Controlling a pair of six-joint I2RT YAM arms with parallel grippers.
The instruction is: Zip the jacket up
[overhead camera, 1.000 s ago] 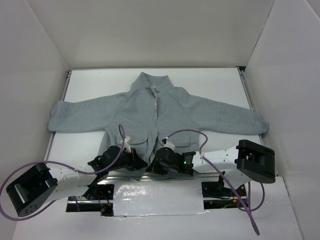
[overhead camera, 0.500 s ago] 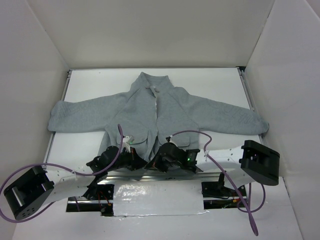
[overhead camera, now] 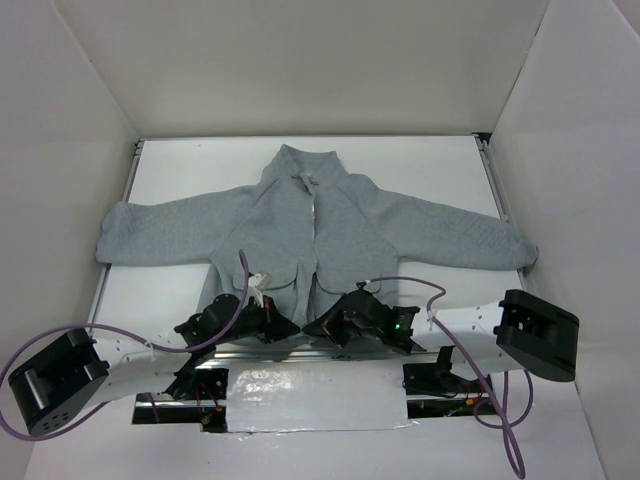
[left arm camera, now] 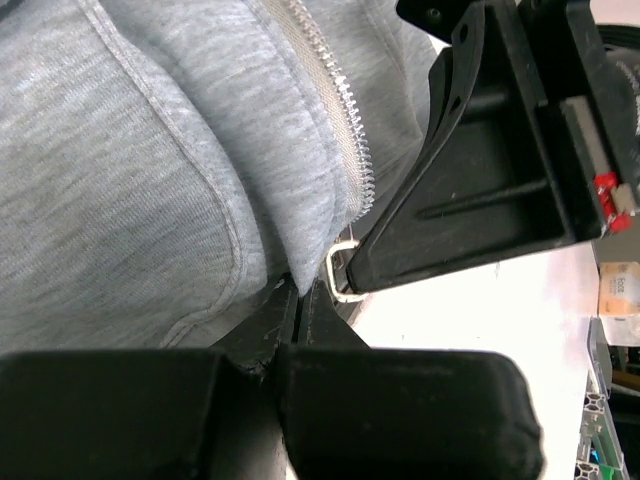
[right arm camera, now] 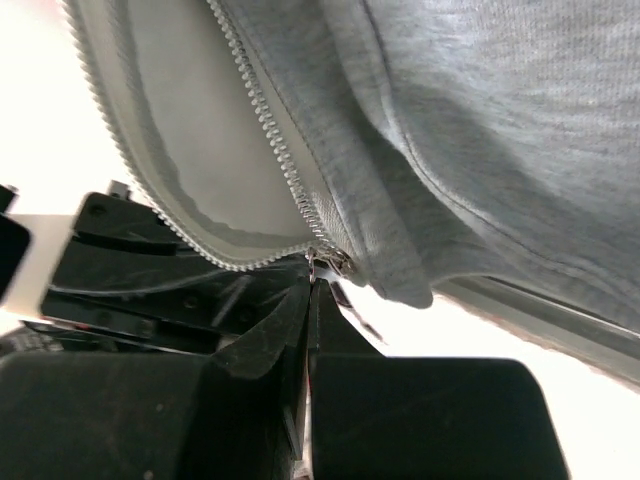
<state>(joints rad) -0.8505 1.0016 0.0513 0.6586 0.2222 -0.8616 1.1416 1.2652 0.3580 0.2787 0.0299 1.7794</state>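
Observation:
The light-grey jacket lies flat on the white table, collar away from me and sleeves spread. Its pale zipper stands apart over the lower front. Both grippers meet at the middle of the hem. My left gripper is shut on the hem corner of the jacket, right beside the zipper teeth. My right gripper is shut on the metal zipper pull at the bottom of the teeth, which spread in a V above it. The right gripper's black body fills the left wrist view's upper right.
White walls enclose the table on three sides. A metal rail and a shiny foil patch run along the near edge. Purple cables loop over both arms.
The right arm's elbow has swung out to the right and down, turning its gripper at the hem. The left arm and the jacket have hardly moved.

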